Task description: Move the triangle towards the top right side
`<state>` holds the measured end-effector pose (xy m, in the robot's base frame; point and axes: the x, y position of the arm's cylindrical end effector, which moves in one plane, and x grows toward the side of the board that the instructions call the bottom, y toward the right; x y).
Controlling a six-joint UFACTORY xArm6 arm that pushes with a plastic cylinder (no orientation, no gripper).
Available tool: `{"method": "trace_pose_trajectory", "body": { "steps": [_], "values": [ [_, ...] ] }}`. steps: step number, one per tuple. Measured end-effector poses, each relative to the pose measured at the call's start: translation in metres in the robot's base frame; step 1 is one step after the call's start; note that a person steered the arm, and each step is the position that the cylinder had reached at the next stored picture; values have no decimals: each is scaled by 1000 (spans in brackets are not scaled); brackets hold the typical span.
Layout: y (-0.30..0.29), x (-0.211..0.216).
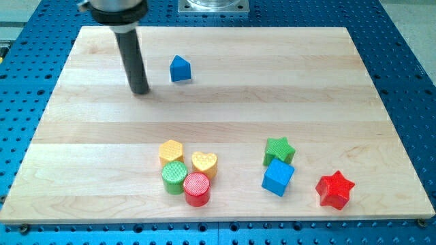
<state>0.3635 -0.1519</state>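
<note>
The blue triangle-like block (pixel 180 69) stands on the wooden board (pixel 225 116) in the upper left part of the view. My tip (pixel 139 90) rests on the board to the left of this block and a little lower, with a clear gap between them. The dark rod rises from the tip toward the view's top left.
Near the view's bottom sit a yellow hexagon (pixel 172 151), a yellow heart (pixel 204 164), a green cylinder (pixel 174 177) and a red cylinder (pixel 197 188) in a cluster. To their right are a green star (pixel 279 149), a blue cube (pixel 278 177) and a red star (pixel 335 189).
</note>
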Motion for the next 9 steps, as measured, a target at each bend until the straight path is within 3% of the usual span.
{"method": "trace_pose_trajectory", "body": {
  "steps": [1, 2, 4, 5, 7, 8, 9],
  "values": [
    [62, -28],
    [170, -29],
    [209, -16],
    [257, -53],
    [294, -67],
    [308, -35],
    [340, 39]
  ]
}}
